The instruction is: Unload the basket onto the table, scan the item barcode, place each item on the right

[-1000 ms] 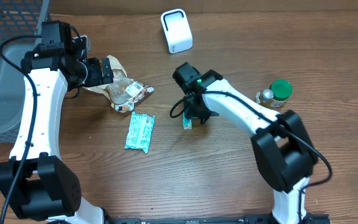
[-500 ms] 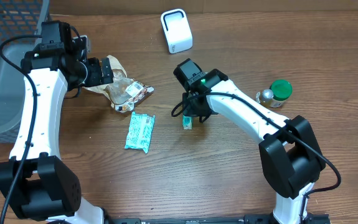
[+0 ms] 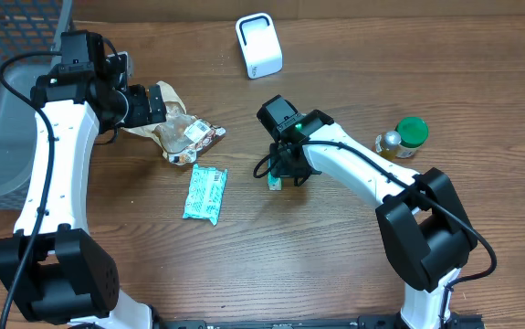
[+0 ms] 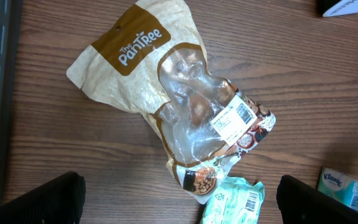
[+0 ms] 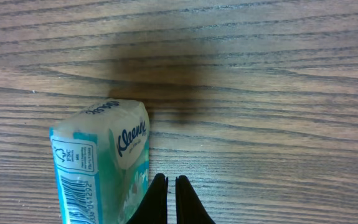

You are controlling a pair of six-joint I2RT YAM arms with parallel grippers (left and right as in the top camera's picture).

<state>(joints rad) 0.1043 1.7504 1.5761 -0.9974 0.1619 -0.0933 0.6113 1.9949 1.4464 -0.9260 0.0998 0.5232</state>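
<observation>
The right gripper (image 3: 279, 173) is down at a small tissue pack (image 3: 274, 183), with a green packet (image 3: 206, 194) lying nearby. The left gripper (image 3: 155, 102) hangs over a crumpled snack bag (image 3: 182, 133), and a white scanner (image 3: 258, 45) stands well apart from both.

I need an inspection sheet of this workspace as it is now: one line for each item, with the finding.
Surface: wooden table.
Job's things: white scanner at the far edge; tissue pack lies on the wood, its barcode shows in the right wrist view.
Clutter: snack bag, teal packet, green-lid jar.
Grippers: left gripper open over the snack bag; right gripper shut beside the tissue pack, not holding it.
Cables: black cable along the left arm; one also on the right arm.
Surroundings: grey basket at the left.
</observation>
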